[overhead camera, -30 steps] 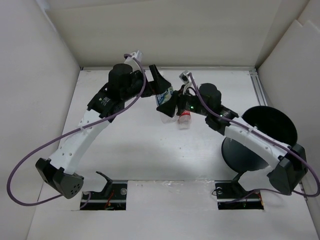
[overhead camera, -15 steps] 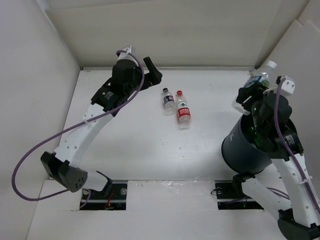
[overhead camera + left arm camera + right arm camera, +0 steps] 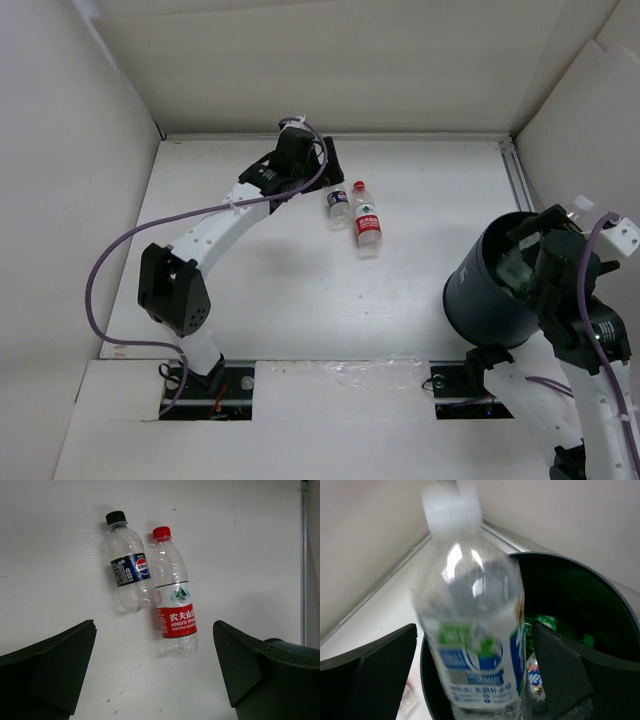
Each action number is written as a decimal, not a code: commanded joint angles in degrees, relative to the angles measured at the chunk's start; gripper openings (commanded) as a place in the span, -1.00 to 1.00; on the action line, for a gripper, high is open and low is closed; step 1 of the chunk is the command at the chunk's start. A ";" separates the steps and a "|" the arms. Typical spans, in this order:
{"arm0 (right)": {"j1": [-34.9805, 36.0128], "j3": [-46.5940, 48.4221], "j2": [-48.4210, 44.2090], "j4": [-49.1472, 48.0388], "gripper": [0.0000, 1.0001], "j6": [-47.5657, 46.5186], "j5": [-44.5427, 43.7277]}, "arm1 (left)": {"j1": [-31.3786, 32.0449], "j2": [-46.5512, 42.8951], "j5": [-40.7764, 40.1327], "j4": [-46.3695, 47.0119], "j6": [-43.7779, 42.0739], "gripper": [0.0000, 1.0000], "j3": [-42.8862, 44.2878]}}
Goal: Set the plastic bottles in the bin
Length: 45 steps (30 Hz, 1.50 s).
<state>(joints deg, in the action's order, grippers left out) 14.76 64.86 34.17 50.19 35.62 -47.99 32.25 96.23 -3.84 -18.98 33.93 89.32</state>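
top view: bin sits at the right of the bench; red-label bottle and blue-label bottle lie well left of it.
left wrist: left tool, spread and empty, hovers over both to pick.
right wrist: right tool is released; a clear bottle hangs loose over the bin.

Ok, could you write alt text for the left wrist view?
A black-capped Pepsi bottle and a red-capped Nongfu Spring bottle, both clear plastic, lie side by side on a white table. The open left gripper fills the bottom corners.
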 commanded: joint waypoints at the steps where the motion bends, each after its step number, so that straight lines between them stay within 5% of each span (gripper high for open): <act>1: -0.26 3.25 0.54 3.33 1.00 1.47 -3.25 | 0.27 1.42 1.11 1.93 1.57 1.00 2.35; 9: -0.26 5.01 -0.07 5.35 1.00 1.47 -1.41 | 0.27 7.21 1.81 1.06 3.50 1.00 5.32; 19: -0.26 3.87 -4.37 -4.22 1.00 -7.13 17.21 | 0.27 24.95 -2.49 -8.95 6.94 1.00 23.24; 27: -0.26 3.26 -6.14 -5.36 1.00 -8.19 25.04 | -1.04 35.08 -3.64 -10.73 10.27 1.00 28.19; 31: -0.26 2.65 -6.75 -5.90 1.00 -8.81 27.94 | -1.58 37.72 -2.93 -8.80 10.80 0.72 27.32; 37: -0.26 1.23 -6.75 -8.27 1.00 -11.27 33.48 | -2.10 38.77 -4.60 -6.59 12.47 0.62 24.85; 45: -0.26 0.18 -6.14 -9.94 1.00 -12.32 38.14 | -3.69 40.62 -4.08 -6.51 12.48 0.22 27.04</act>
<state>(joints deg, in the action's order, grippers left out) 14.66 64.73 27.88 44.80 24.62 -13.13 29.32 136.09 -7.38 -25.28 46.26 114.85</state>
